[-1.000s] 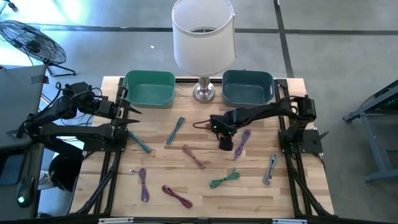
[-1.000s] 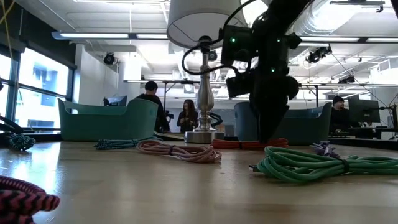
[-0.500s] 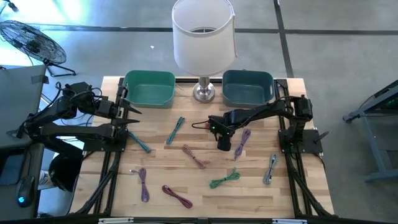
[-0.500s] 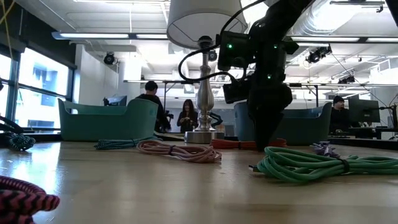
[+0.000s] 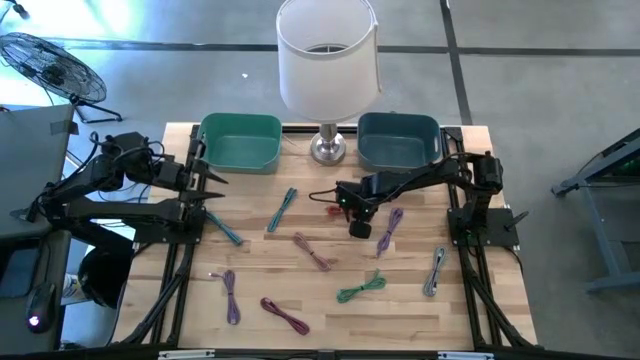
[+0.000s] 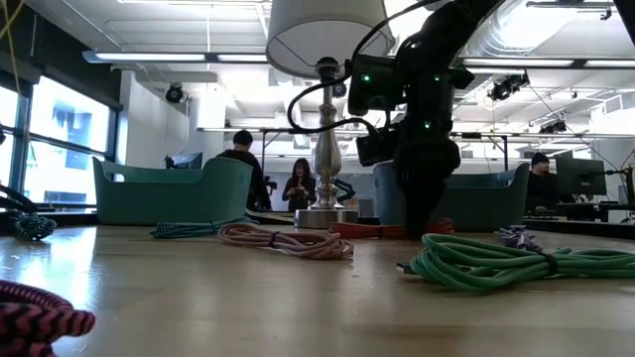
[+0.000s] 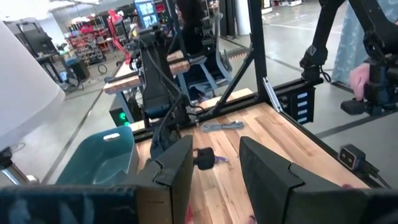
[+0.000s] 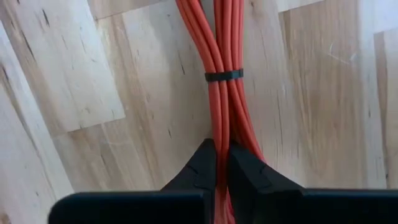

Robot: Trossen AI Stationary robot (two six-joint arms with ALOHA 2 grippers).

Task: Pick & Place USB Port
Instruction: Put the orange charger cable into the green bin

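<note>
From above, the right gripper (image 5: pixel 360 229) sits just right of the table's (image 5: pixel 400 310) centre, lower in the frame than the lamp (image 5: pixel 327 60); since a second ago it has shifted slightly toward the upper left and its fingers have closed on the orange cable (image 5: pixel 338 210), whose red end shows just left of the arm. The left gripper (image 5: pixel 215 178) waits at the left edge, unmoved, near the green bin (image 5: pixel 240 141); the blue bin (image 5: pixel 398 139) stands at upper right. Other bundled cables lie where they were: a mint-green cable (image 5: pixel 362 287) at lower centre and a purple cable (image 5: pixel 389 226) beside the right arm. At table level, the right gripper (image 6: pixel 425 213) stands at centre right, tip down on the orange cable (image 6: pixel 372 230), a little lower than before. The left wrist view shows its own fingers (image 7: pixel 177 168) parted with nothing between them. The right wrist view shows the fingers (image 8: pixel 245 171) clenched on the orange cable (image 8: pixel 227 62), which a black tie binds. No writing or brand can be read anywhere.
</note>
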